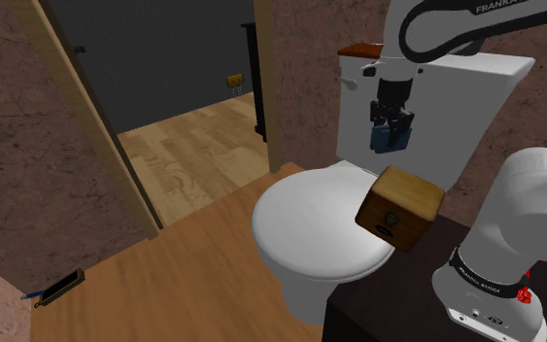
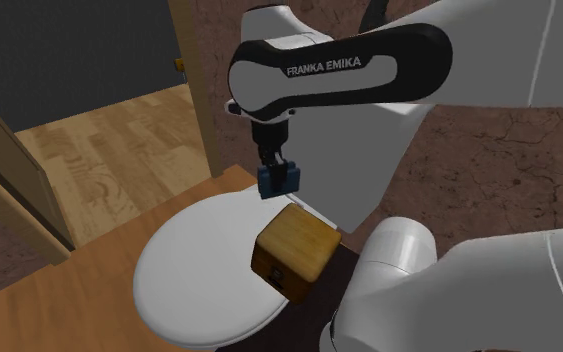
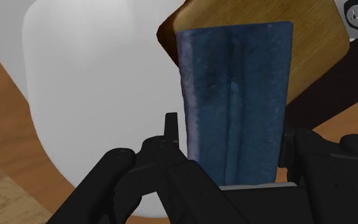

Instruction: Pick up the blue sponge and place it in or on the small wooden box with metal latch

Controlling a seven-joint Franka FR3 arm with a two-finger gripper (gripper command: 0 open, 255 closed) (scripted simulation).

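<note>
Blue sponge (image 1: 391,138) is held clamped between the two fingers of the black gripper (image 1: 392,126), at the centre right of the shoulder view and in front of the white cistern (image 1: 475,97). In the second exterior view the blue sponge (image 2: 278,181) is seen at the middle of the frame, hanging from the gripper (image 2: 278,172), which is pointed straight down.

The sponge's long axis lies across the fingers, so that its free end is directed sideways. In the wrist view the blue sponge (image 3: 234,108) is clasped on both flanks by the gripper (image 3: 231,135) and extends well past the fingertips.

The wooden box (image 1: 400,206) is located below the sponge and off to one side, with its metal latch (image 1: 388,231) on the face turned toward the lower edge of the frame. A gap is seen between the sponge's underside and the box top in both exterior views; no contact is made.

In the wrist view most of the sponge is seen against the wooden box (image 3: 311,44), the white toilet lid (image 3: 95,76) being to its left. It is therefore judged that a short shift toward the box centre is required, followed by a straight descent and release.
</note>
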